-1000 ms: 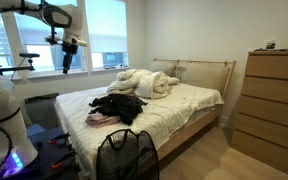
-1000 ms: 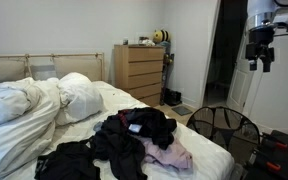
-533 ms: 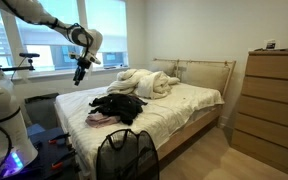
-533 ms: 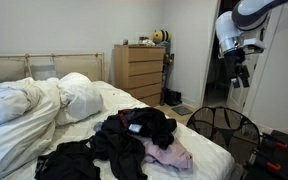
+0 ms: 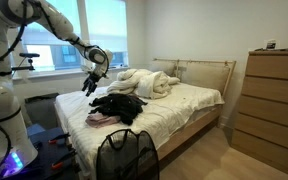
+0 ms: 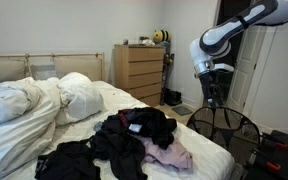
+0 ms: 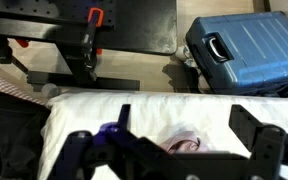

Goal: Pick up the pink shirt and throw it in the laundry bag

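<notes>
1. One gripper (image 7: 179, 125), mine. In the wrist view its two fingers (image 7: 84, 148) stand wide apart with nothing between them. It hangs in the air over the side of the bed (image 5: 179, 105), clear of the clothes in both exterior views (image 6: 213, 98).
2. One pink shirt (image 5: 98, 118). It lies on the bed at the rim of the dark clothes and is partly tucked under them, on the side nearest my arm. In the wrist view only a small pink patch (image 7: 184, 145) shows on the white sheet between my fingers.
3. One laundry bag (image 5: 127, 155), black mesh and upright on the floor off the corner of the bed. Its mouth faces up in an exterior view (image 6: 224, 122).
4. Two heaps of dark clothes: the big heap (image 6: 139, 128), which lies against and over the pink shirt, and a flatter heap (image 6: 69, 160) just beside it. The big one crowds the shirt from above.
5. One crumpled white duvet (image 5: 144, 82) sits near the headboard (image 5: 204, 68), well apart from the shirt.
6. One wooden dresser (image 5: 274, 100) stands against the wall, with a yellow object (image 6: 160, 36) on top in an exterior view.
7. One blue suitcase (image 7: 249, 50) lies on the floor beside the bed, next to a black frame (image 7: 84, 35).
</notes>
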You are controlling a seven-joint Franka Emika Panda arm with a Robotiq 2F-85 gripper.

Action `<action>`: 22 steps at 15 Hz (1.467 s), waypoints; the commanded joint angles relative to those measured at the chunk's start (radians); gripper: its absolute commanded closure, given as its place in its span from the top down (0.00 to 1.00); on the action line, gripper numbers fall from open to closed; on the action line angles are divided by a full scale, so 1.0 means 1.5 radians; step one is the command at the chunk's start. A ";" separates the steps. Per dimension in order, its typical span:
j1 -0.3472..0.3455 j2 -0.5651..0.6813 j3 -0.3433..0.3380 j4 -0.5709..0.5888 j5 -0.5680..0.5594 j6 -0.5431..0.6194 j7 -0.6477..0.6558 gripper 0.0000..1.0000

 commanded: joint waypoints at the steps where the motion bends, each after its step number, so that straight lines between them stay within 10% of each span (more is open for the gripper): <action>1: 0.016 0.075 0.012 0.046 0.007 0.012 -0.024 1.00; 22: 0.148 0.242 0.029 -0.041 -0.152 0.517 0.075 1.00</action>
